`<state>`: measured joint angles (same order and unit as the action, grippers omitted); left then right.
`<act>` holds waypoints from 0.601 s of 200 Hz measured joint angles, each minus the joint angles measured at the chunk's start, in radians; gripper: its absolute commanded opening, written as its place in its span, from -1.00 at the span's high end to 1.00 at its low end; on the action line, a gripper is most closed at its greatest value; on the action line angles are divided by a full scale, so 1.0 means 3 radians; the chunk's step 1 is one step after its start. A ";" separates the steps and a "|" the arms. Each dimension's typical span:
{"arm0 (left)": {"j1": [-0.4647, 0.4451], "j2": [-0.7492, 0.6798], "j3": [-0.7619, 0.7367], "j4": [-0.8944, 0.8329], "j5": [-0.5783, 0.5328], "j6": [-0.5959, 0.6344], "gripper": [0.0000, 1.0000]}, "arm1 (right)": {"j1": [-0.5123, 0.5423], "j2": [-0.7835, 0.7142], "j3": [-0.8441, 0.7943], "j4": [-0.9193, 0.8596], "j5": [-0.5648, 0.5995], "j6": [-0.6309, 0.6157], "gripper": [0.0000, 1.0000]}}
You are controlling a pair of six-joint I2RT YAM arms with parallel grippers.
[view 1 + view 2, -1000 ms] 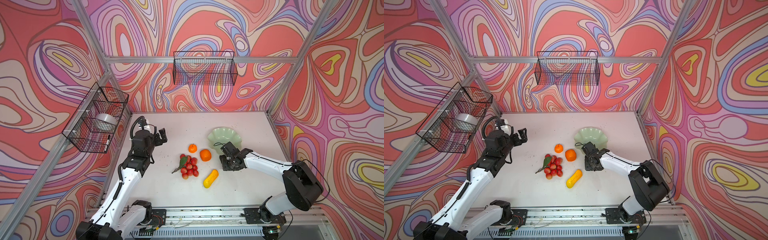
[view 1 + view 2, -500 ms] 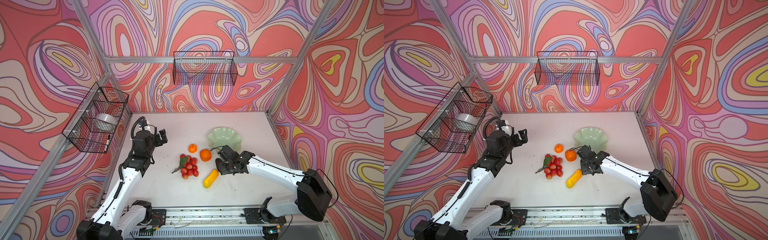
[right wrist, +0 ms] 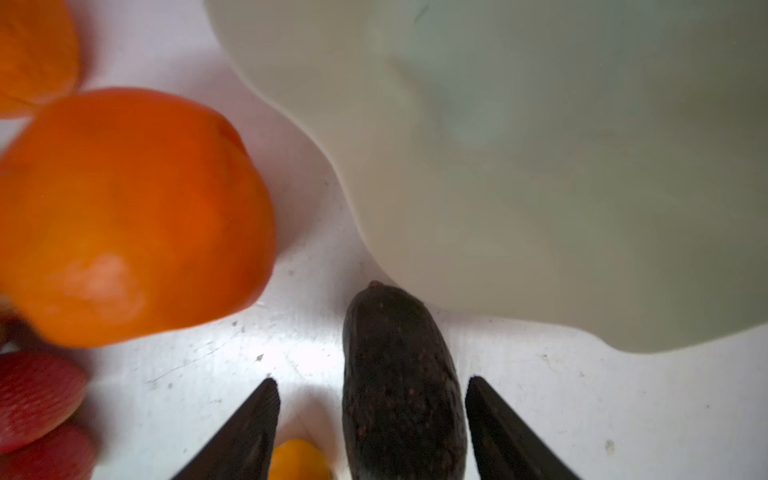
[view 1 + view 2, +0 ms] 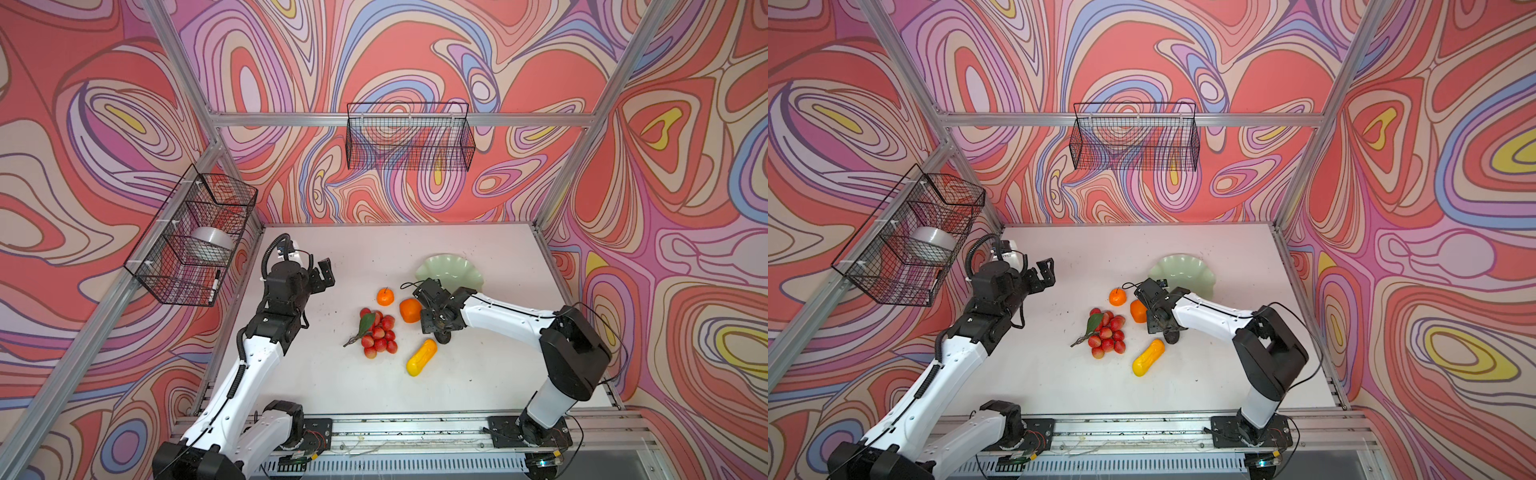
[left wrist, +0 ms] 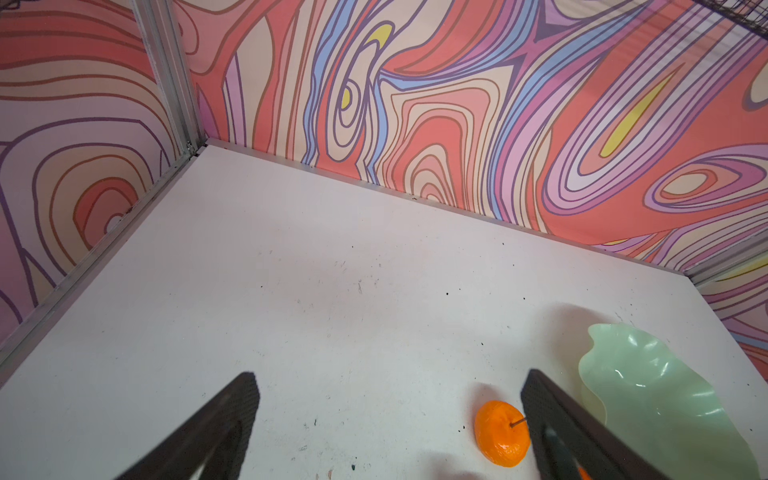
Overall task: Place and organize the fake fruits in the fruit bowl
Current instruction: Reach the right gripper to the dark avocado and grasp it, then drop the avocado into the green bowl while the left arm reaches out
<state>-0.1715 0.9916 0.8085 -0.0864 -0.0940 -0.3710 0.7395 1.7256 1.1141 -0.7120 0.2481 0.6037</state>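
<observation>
The dark bumpy avocado [image 3: 399, 374] lies on the table between the fingers of my open right gripper [image 3: 372, 399], with a gap on each side. From above only part of the avocado [image 4: 444, 338] shows under that gripper [image 4: 436, 328]. The large orange [image 4: 409, 310] sits just left of it. The small stemmed orange [image 4: 385, 296], the red ball cluster [image 4: 379, 332] and the yellow-orange fruit [image 4: 420, 357] lie nearby. The pale green fruit bowl [image 4: 449, 268] stands empty behind them. My left gripper [image 4: 322, 274] hovers open at the left, holding nothing.
A wire basket [image 4: 191, 237] on the left wall holds a white bowl [image 4: 212, 245]. Another wire basket [image 4: 409, 137] hangs on the back wall. Aluminium frame posts edge the white table [image 4: 353, 382].
My right gripper has moved left, towards the large orange, and its jaws have opened wider around the avocado. The left arm has not moved.
</observation>
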 measured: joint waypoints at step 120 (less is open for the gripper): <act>0.0000 -0.0015 -0.0003 0.0000 0.0071 -0.0100 -0.95 | 0.0009 -0.0922 0.0371 -0.0591 0.0409 -0.0033 0.36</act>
<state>-0.1715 0.9871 0.8078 -0.0864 -0.0727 -0.4011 0.7422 1.4490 1.2255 -0.8894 0.3710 0.5938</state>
